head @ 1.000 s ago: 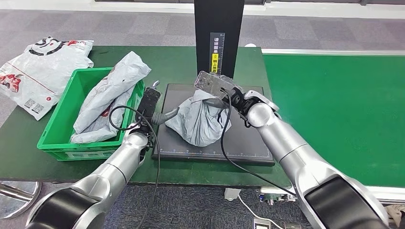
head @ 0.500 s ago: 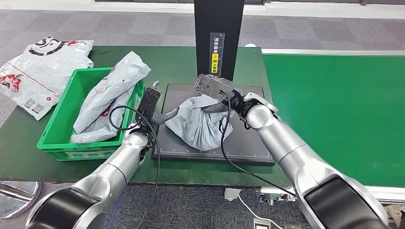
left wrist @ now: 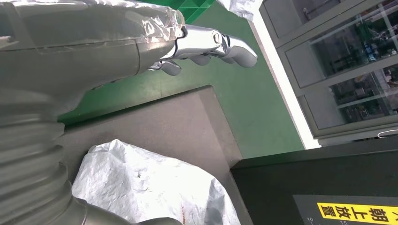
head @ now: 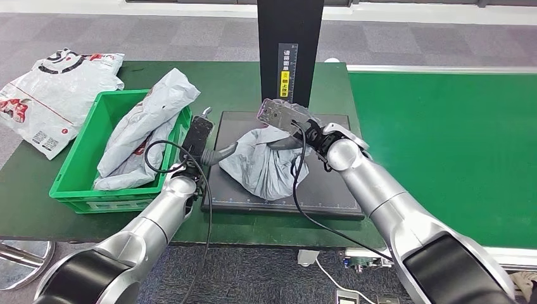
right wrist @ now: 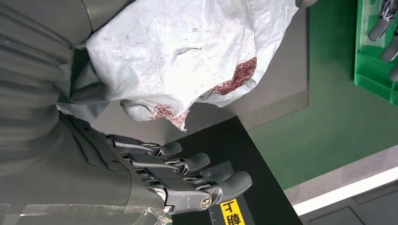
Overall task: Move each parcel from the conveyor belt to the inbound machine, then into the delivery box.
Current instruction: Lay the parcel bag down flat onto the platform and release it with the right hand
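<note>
Resting on top of grey parcel (head: 266,161), right robot hand (head: 285,120): thumb against bag, fingers extended apart over it, no grasp. Left robot hand (head: 201,136) just beside parcel's left edge, fingers spread, empty. Parcel lies crumpled on black scanner platform (head: 329,193), between both hands. Green bin (head: 79,180) left on table (head: 240,85), holding another grey parcel (head: 149,120). White bag (head: 54,92) beyond bin.

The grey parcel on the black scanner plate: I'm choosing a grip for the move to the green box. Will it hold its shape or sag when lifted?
The grey parcel will probably sag: its plastic skin is crumpled and slumped on the black plate. It looks light and soft-filled. The glossy film may slip, so bunching a fold seems safer.
</note>
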`<action>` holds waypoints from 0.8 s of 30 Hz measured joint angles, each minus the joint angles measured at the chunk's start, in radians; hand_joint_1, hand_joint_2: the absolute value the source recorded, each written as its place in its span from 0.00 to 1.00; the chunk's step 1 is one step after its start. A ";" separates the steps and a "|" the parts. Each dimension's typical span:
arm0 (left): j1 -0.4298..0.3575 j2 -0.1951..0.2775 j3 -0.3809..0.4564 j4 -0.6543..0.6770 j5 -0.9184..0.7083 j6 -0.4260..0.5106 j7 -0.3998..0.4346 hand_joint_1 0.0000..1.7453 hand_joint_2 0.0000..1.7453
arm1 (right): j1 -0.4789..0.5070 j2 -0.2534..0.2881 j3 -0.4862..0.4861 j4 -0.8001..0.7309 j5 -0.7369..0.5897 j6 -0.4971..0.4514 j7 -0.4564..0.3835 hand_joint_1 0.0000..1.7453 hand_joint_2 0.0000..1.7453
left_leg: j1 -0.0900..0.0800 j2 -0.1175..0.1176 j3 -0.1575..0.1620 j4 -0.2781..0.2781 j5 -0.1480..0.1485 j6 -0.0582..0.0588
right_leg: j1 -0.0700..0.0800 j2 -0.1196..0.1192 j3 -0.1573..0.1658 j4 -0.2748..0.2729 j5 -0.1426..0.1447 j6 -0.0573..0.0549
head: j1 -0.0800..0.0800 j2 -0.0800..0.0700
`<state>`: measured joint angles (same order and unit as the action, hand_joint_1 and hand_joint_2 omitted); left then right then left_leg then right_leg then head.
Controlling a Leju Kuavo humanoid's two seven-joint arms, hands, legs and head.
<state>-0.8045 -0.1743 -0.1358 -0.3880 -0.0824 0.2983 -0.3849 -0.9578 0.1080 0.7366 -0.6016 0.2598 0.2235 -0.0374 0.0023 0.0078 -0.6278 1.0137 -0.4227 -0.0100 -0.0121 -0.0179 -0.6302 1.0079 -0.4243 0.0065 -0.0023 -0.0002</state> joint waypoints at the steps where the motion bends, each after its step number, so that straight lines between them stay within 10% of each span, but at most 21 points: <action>1: 0.000 0.000 0.000 0.000 0.000 0.000 0.000 0.00 1.00 | 0.000 0.000 0.000 0.000 0.000 0.000 0.000 0.09 1.00 | 0.000 0.000 0.000 0.000 0.000 0.000 | 0.000 0.000 0.000 0.000 0.000 0.000 | 0.000 0.000; 24: 0.000 0.000 0.000 0.000 0.000 0.000 0.000 0.00 1.00 | 0.000 0.000 0.001 0.005 0.000 0.000 0.000 0.09 1.00 | 0.000 0.000 0.000 0.000 0.000 0.000 | 0.000 0.000 0.000 0.000 0.000 0.000 | 0.000 0.000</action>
<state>-0.8045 -0.1743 -0.1358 -0.3880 -0.0825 0.2983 -0.3849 -0.9580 0.1080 0.7378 -0.5970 0.2598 0.2235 -0.0378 0.0023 0.0078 -0.6279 1.0137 -0.4227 -0.0100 -0.0121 -0.0179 -0.6302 1.0079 -0.4243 0.0065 -0.0023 -0.0002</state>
